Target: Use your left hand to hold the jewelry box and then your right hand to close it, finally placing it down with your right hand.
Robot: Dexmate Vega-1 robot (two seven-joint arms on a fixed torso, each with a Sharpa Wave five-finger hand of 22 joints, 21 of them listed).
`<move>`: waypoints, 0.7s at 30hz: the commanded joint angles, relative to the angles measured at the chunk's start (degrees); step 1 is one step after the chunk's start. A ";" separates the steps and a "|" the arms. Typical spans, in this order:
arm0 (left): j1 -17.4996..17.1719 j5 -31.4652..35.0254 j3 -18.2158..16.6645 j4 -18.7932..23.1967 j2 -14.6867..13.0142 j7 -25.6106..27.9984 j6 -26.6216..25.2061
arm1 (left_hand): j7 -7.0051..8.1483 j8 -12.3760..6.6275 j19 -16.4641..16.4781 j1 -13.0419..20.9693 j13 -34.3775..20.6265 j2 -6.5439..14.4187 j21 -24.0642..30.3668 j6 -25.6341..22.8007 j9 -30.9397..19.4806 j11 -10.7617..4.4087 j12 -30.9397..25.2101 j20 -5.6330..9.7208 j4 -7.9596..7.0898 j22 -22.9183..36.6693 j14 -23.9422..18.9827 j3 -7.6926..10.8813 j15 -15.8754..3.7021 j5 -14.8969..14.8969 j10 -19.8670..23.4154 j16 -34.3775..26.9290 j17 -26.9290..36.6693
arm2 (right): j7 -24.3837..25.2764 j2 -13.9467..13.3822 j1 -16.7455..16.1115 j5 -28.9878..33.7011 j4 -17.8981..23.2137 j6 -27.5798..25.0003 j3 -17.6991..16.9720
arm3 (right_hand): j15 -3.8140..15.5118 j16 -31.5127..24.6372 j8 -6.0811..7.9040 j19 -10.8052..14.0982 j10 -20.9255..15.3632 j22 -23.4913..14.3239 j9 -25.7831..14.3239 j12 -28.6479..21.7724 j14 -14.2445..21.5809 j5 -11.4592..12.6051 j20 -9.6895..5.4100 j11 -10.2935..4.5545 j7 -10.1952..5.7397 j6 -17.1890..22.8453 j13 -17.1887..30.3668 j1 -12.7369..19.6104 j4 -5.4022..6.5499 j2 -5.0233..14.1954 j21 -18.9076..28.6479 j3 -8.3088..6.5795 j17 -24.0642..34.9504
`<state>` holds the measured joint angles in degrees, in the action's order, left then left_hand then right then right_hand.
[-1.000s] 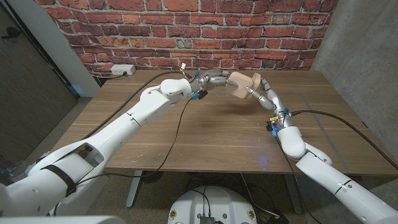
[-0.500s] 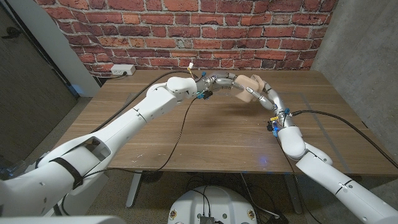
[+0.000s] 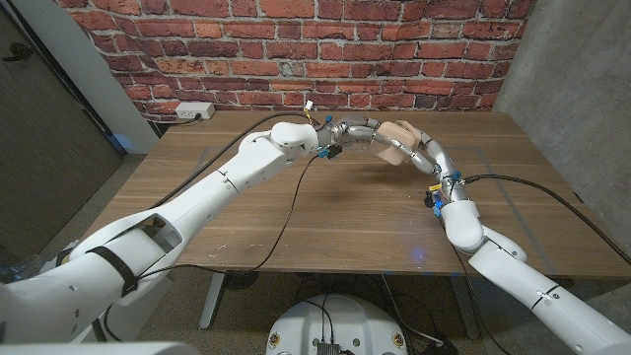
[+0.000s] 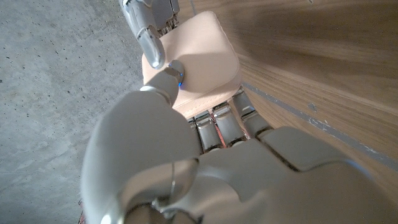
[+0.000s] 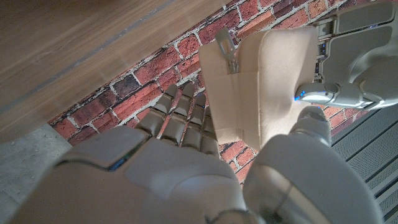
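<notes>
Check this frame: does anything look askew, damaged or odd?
Nothing stands out. The jewelry box is held above the table between the left robot hand and the right robot hand, with no visible damage.

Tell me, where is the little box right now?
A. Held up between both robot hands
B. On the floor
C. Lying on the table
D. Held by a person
A: the box is above the table, with the left hand and right hand both on it.

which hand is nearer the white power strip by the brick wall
Left. The left hand holds the beige jewelry box nearer the white power strip; the right hand is beyond it.
</notes>
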<state>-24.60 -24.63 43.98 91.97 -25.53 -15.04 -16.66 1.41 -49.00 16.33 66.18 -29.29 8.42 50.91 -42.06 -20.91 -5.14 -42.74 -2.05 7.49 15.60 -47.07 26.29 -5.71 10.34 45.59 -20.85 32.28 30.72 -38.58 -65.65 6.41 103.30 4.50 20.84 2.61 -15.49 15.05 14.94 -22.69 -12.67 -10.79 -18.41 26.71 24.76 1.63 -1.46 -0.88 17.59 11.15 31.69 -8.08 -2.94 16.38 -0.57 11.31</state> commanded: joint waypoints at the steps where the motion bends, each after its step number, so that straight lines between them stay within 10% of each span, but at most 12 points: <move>1: 0.05 0.61 0.44 -0.40 0.79 0.43 0.84 | -3.61 -0.08 -0.23 -0.29 -0.14 0.25 0.59 -3.77 -0.12 -0.19 0.25 0.09 -0.07 0.19 0.24 0.55 -2.53 0.43 -0.03 -0.43 0.29 | 3.04 0.63 -0.45 2.16 0.96 -2.57 0.26 | 5.56 -0.71 0.45 1.24 -2.38 -0.41 -0.22 -0.76 2.36 0.54 -0.35 -0.76 -0.78 2.17 0.09 1.76 -0.17 0.82 0.76 -0.09 0.42; 21: -1.00 4.66 0.57 2.55 -1.28 2.76 2.30 | -1.05 2.06 -1.18 -1.37 0.17 0.18 2.58 -1.39 1.44 -1.54 1.60 0.09 -0.71 0.08 1.25 1.20 -3.14 0.36 -1.42 0.20 0.58 | 4.42 1.80 0.31 2.13 -0.16 -0.29 0.56 | 7.09 -1.51 3.81 3.61 -20.63 -1.62 -0.22 -5.23 10.15 -1.72 -0.76 -1.19 -3.72 20.17 0.13 7.21 0.89 9.92 3.39 -1.96 0.90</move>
<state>-24.80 -22.20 44.54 92.64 -25.53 -13.64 -15.28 1.33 -47.50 15.41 65.61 -29.37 8.25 53.00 -43.00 -19.70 -6.24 -41.63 -1.74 6.95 15.59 -46.21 26.85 -5.30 10.34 44.27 -20.84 32.81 34.18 -37.48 -65.64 8.51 103.83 2.96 21.34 3.34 -16.57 18.31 17.89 -41.33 -14.00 -10.79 -23.06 36.00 23.51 0.52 -3.04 -4.14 34.58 11.14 37.69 -7.26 5.33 19.30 -2.02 12.24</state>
